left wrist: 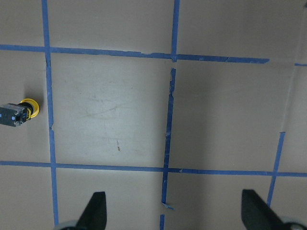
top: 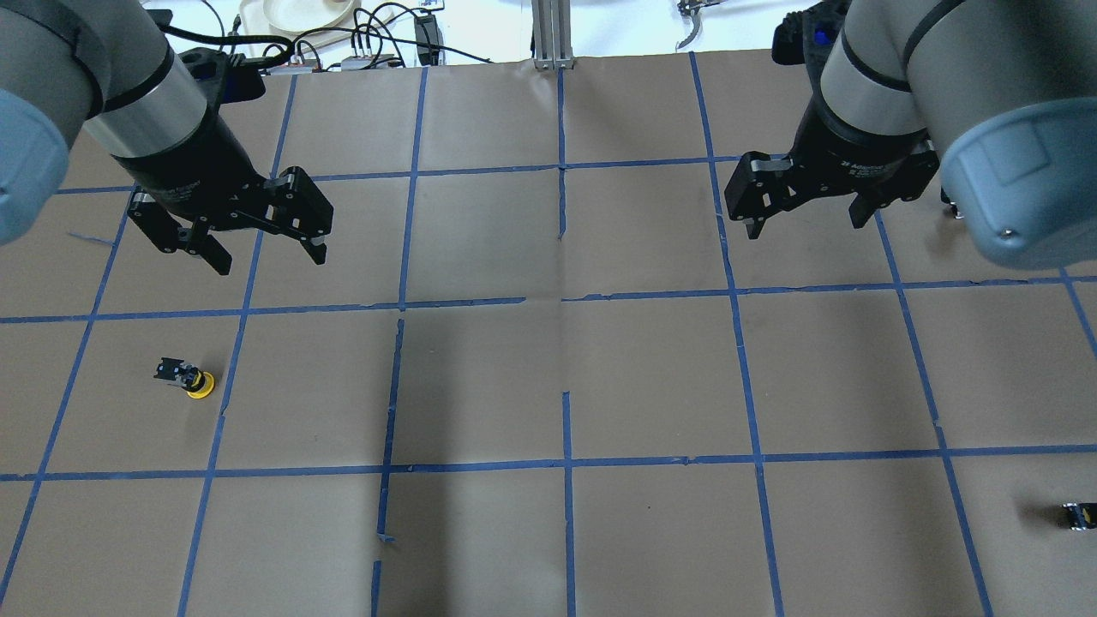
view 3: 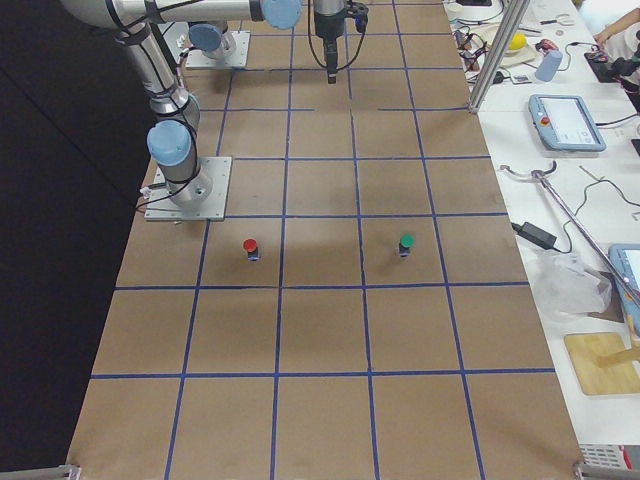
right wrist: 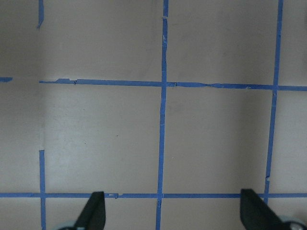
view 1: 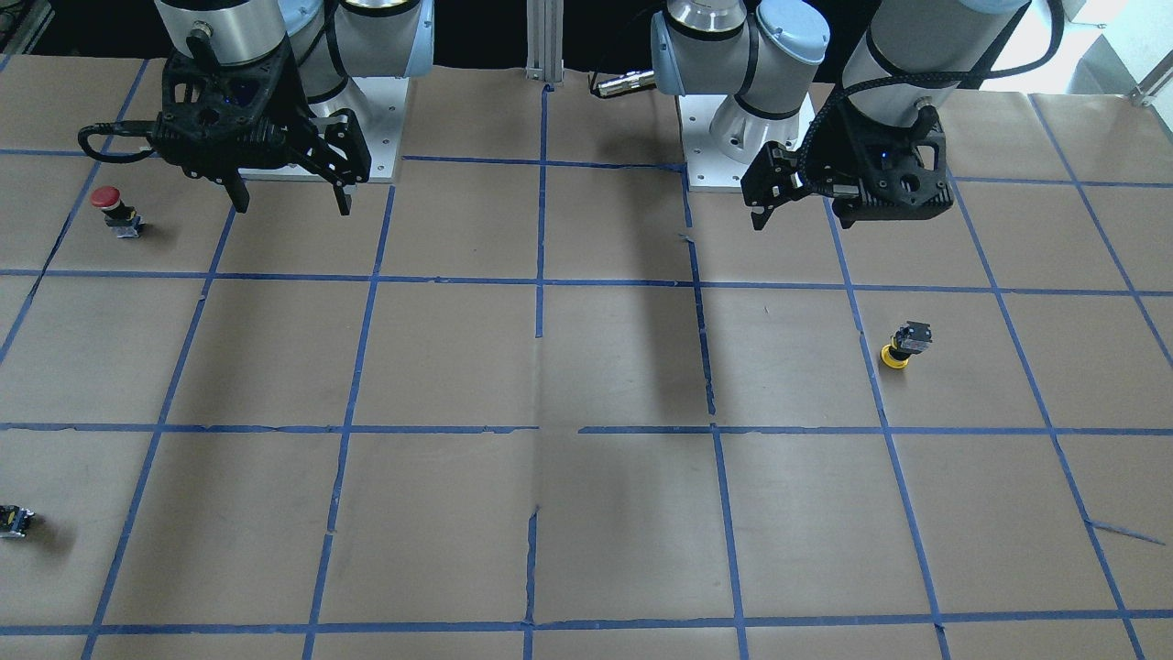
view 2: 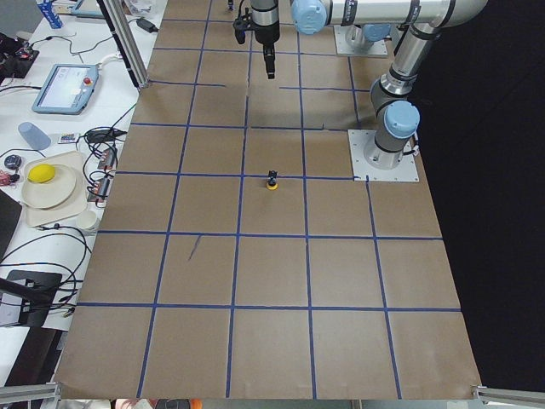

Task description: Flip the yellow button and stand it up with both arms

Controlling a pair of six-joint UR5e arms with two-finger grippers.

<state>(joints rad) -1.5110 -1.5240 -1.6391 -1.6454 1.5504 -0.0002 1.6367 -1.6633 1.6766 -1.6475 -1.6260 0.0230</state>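
Brown paper covers the whole table (top: 651, 386), marked off into squares by blue tape lines (top: 567, 464). We see both arms hanging above it with nothing in either gripper. Our left gripper (top: 269, 255) hovers over the robot's left half with its 2 fingers (left wrist: 97, 211) spread wide apart, and the left wrist view shows bare paper between the tips. Our right gripper (top: 806, 224) hovers over the other half, likewise spread wide, and its fingertips (right wrist: 95, 211) frame only paper and tape.

The yellow button (top: 187, 378) sits on the paper in the robot's left half. It is off toward the robot's left of the left gripper, well apart from it and touched by neither arm. It sits inside a square, just beside a tape line. From the front and left-side cameras we judge that it rests on its yellow cap with the black-and-grey body uppermost. In the left wrist view it shows at the far left edge, away from the gap between the fingers.

At the robot's right end, a red-capped button (view 3: 250, 247) stands near the right arm's base plate (view 3: 212, 195). A green-capped button (view 3: 405, 243) stands well apart from the red one, farther from the robot.
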